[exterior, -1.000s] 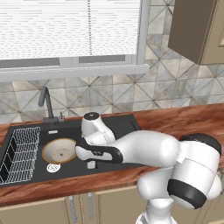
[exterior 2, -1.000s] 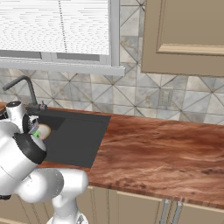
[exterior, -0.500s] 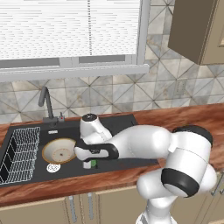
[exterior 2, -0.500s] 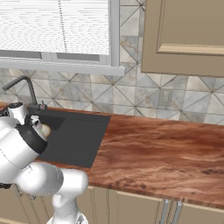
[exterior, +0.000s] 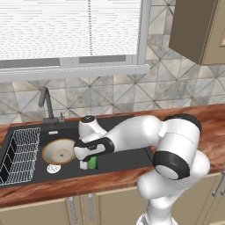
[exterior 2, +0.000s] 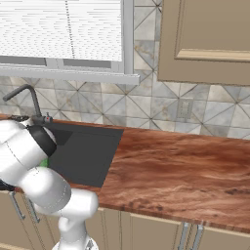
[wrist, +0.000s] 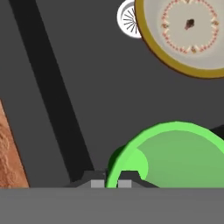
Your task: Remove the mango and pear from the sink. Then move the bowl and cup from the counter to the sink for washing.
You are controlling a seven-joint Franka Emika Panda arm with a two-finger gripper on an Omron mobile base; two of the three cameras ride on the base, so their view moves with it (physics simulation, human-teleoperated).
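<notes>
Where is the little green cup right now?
The cup is down in the black sink, pinched in the gripper, just right of the tan bowl and near the round drain.

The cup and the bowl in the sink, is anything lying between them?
Nothing: in the hand view, bare black sink floor separates the green cup, gripped at its rim, from the bowl. The white drain sits beside the bowl, off that line.

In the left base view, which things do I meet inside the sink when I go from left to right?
White wire rack → bowl → green cup, held by the shut gripper → flat dark drainboard of the sink.
</notes>
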